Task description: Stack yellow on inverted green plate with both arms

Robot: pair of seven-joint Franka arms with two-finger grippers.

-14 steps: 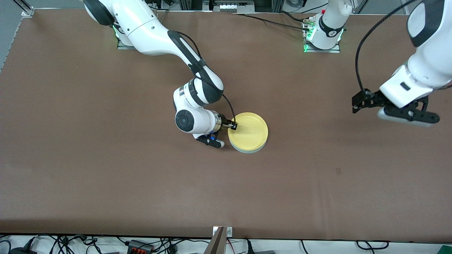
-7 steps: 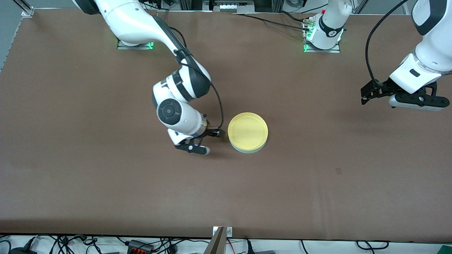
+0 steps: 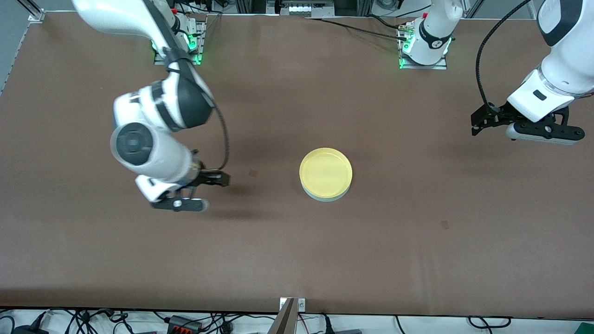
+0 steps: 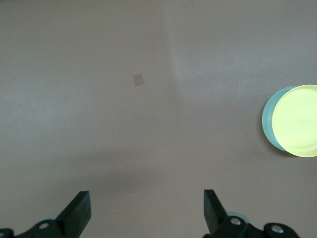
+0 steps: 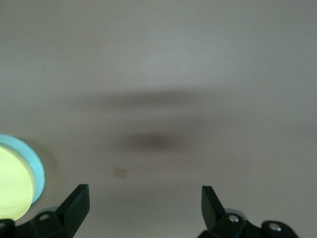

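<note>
The yellow plate (image 3: 326,171) lies rim up on the inverted green plate (image 3: 325,198), of which only a pale edge shows, in the middle of the table. Both wrist views catch the stack at their margins: yellow plate (image 4: 299,121) on green plate (image 4: 269,124), and yellow plate (image 5: 12,186) on green plate (image 5: 35,168). My right gripper (image 3: 180,203) hangs open and empty over bare table, well off the stack toward the right arm's end; its fingers stand wide apart around (image 5: 143,198). My left gripper (image 3: 543,133) is open and empty (image 4: 146,201) over the left arm's end.
The brown table (image 3: 417,260) carries small tape marks (image 3: 253,173) (image 3: 445,225). The arm bases (image 3: 178,51) (image 3: 423,51) stand along the edge farthest from the front camera. A metal post (image 3: 287,317) rises at the nearest edge.
My right gripper let go of the yellow plate's rim, opened wide, and swung away toward the right arm's end. The left gripper drew back a little, then held still.
</note>
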